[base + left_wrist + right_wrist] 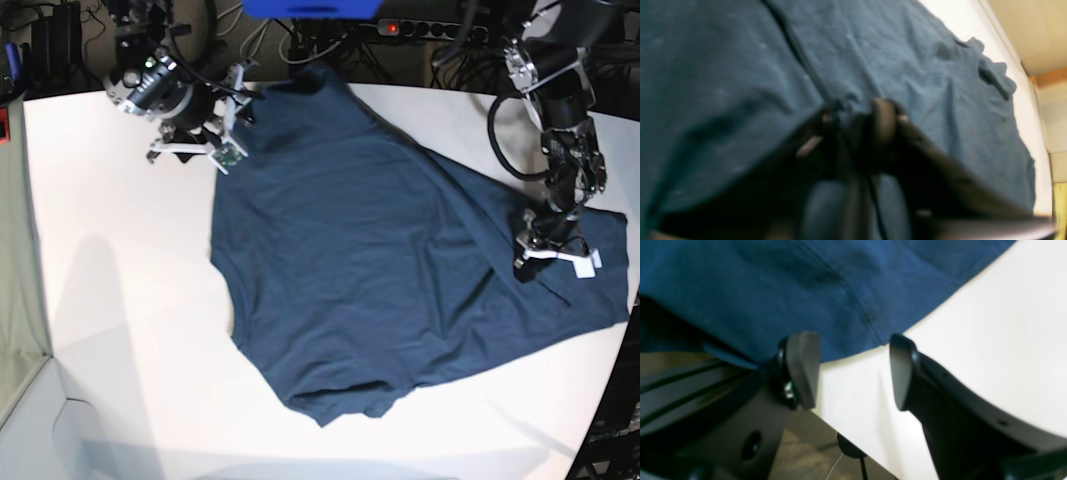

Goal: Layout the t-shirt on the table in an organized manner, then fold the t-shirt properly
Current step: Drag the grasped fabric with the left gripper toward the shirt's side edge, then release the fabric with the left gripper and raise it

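Base view: overhead, looking down on the whole table [120,330] from well above; t-shirt [380,270] spans centre to right of frame, arms enter from the top corners.

Left wrist view: mounted on the arm at the base view's right, very close to the cloth, blurred. It looks past the left gripper [860,116] at lower centre, across the shirt to a white table strip at the upper right.

Right wrist view: mounted on the arm at the base view's upper left, close and low. It looks past the right gripper [853,370], with shirt edge across the top and table at right.

All three views share the shirt and table.
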